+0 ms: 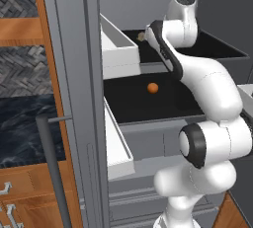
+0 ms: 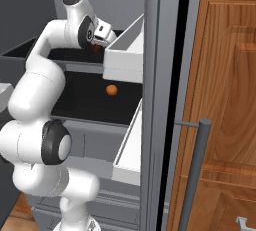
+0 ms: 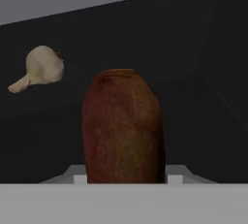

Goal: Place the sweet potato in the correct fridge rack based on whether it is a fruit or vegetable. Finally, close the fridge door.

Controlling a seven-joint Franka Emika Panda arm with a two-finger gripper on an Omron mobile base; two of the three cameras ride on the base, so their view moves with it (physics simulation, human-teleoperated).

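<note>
The sweet potato (image 3: 123, 126) is a dark brown, orange-tinged lump standing upright between my fingertips, close in the hand view. My gripper (image 3: 125, 177) is shut on its lower end. In the right base view the gripper (image 2: 100, 42) reaches into the upper fridge rack (image 2: 30, 50), with a bit of the sweet potato (image 2: 95, 49) showing under the hand. The dark floor of that rack lies just beyond the sweet potato. In the left base view my forearm (image 1: 165, 49) covers the hand over the upper rack (image 1: 217, 49).
A pale garlic bulb (image 3: 41, 68) lies in the upper rack, to the left of the sweet potato. A bright orange ball (image 1: 152, 88) sits in the lower rack (image 1: 138, 111). The open fridge door carries white bins (image 1: 118, 49) and a grey handle (image 1: 49, 172).
</note>
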